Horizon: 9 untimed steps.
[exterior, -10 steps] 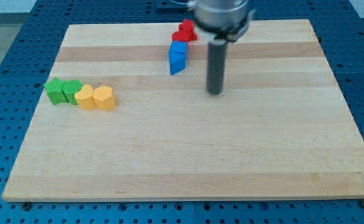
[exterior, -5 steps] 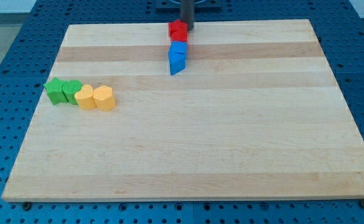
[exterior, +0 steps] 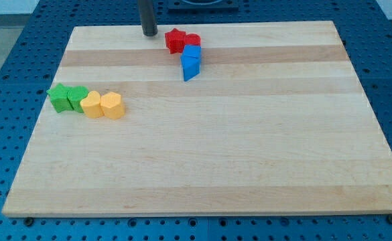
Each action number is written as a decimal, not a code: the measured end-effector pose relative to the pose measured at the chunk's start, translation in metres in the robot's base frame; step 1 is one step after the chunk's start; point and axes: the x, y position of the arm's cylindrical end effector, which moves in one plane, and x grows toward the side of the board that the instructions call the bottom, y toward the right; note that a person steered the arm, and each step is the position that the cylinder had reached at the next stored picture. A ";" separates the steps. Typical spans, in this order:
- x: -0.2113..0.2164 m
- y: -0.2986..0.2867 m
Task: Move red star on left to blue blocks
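The red star-shaped block (exterior: 175,41) sat at ten o'clock of the blue blocks (exterior: 191,61), nearly there; my gripperless tip (exterior: 149,33) stood apart at its ten o'clock.

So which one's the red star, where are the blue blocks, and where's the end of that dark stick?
red star (exterior: 175,41), camera view, on its top face.
blue blocks (exterior: 191,62), camera view, where the upper block meets the lower one.
my tip (exterior: 149,33), camera view, the rod's very end, left of the red star.

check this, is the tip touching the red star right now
No, my tip stands apart from the red star, with bare board between them, toward the view's left.
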 end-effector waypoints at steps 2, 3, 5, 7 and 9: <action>0.001 0.060; 0.015 0.042; 0.061 0.012; 0.013 0.022; 0.026 0.048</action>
